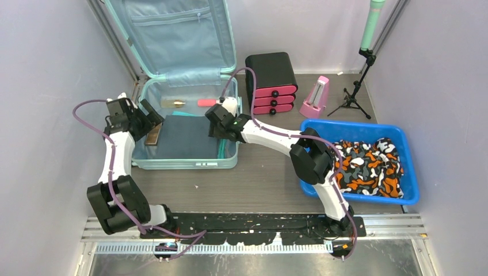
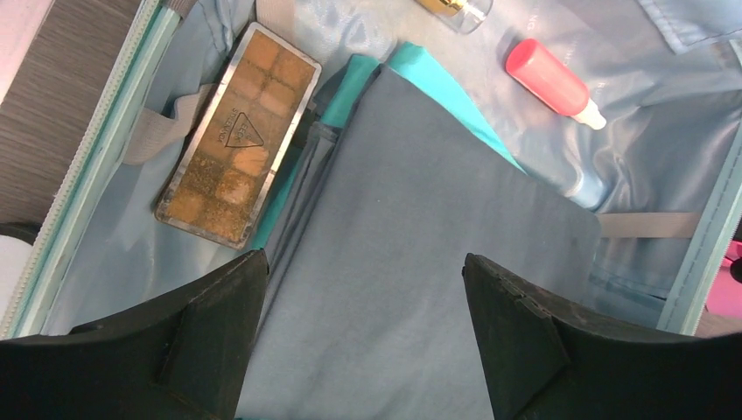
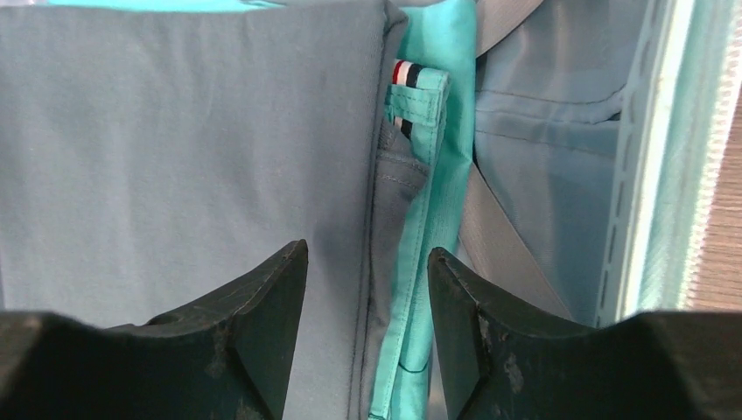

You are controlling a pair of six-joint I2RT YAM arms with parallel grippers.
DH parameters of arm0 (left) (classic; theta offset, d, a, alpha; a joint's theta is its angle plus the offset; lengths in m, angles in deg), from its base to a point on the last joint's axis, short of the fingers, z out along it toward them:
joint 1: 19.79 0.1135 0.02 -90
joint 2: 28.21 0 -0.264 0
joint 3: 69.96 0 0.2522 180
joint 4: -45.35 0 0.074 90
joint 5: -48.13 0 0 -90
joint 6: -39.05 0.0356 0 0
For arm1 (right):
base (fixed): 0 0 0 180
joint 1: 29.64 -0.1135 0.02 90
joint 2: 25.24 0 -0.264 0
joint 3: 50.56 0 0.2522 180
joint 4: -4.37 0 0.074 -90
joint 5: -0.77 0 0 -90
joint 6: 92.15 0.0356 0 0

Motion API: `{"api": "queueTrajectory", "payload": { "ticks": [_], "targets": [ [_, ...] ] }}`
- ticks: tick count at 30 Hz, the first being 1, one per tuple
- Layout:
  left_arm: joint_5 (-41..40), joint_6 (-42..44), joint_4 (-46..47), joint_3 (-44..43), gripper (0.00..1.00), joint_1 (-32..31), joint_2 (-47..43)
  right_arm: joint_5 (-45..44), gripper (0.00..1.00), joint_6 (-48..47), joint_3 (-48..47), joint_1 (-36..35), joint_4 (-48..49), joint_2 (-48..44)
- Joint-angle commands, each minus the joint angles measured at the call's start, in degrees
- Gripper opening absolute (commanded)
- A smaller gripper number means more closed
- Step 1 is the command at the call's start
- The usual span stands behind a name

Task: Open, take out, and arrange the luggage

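Open luggage on the desk, both arms reaching into it

The mint-green luggage (image 1: pixel 184 163) lies at the back left of the desk (image 1: pixel 259 178), lid raised against the wall. In its base a folded grey garment (image 1: pixel 187 137) rests on a teal garment (image 2: pixel 429 74), with an eyeshadow palette (image 2: pixel 238 131) at its left edge and a white-tipped pink bottle (image 2: pixel 551 80) and a gold-capped bottle (image 1: pixel 172 103) behind. A black drawer box (image 1: pixel 271 69), a pink metronome (image 1: pixel 315 98) and a tripod stand (image 1: pixel 352 95) stand to the right; a blue tub (image 1: pixel 410 167) holds patterned cloth (image 1: pixel 368 164). The left arm bends over the case's left rim, left fingers (image 2: pixel 219 332) released wide above the grey garment. The right arm stretches across, right fingers (image 3: pixel 254 332) parted, straddling the garments' right edge.
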State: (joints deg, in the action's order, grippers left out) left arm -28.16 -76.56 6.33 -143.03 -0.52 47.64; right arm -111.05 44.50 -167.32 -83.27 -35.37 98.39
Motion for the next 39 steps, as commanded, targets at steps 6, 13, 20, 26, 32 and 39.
{"api": "queueTrajectory", "payload": {
  "ticks": [6, 13, 20, 26, 32, 39],
  "targets": [
    [2.2, 2.3, -0.1, -2.5, 0.84, 0.3, 3.0, 2.6, 0.53, -0.7, -2.7, -0.7, 3.1, 1.9],
    [0.0, 3.5, 0.1, -1.9, 0.83, 0.3, 3.2, 1.6, 0.37, -2.1, -4.3, -0.8, 2.1, 3.1],
    [2.7, 7.2, -3.0, -4.6, 0.82, 0.5, 8.6, -2.1, 0.01, -6.8, 0.9, -0.7, 7.7, -1.1],
    [2.4, 9.0, -3.5, -4.9, 0.81, 0.5, 10.7, -0.1, 0.0, -12.2, 5.3, -0.5, 14.6, -5.4],
    [11.1, 8.9, -2.3, -6.8, 0.8, 0.7, 17.0, -0.4, 0.0, -12.9, 6.2, -0.3, 15.8, -6.2],
    [9.5, 10.4, -3.5, -7.7, 0.79, 0.7, 17.8, -1.8, 0.0, -13.4, 8.0, -0.1, 17.3, -6.9]
  ]
}}
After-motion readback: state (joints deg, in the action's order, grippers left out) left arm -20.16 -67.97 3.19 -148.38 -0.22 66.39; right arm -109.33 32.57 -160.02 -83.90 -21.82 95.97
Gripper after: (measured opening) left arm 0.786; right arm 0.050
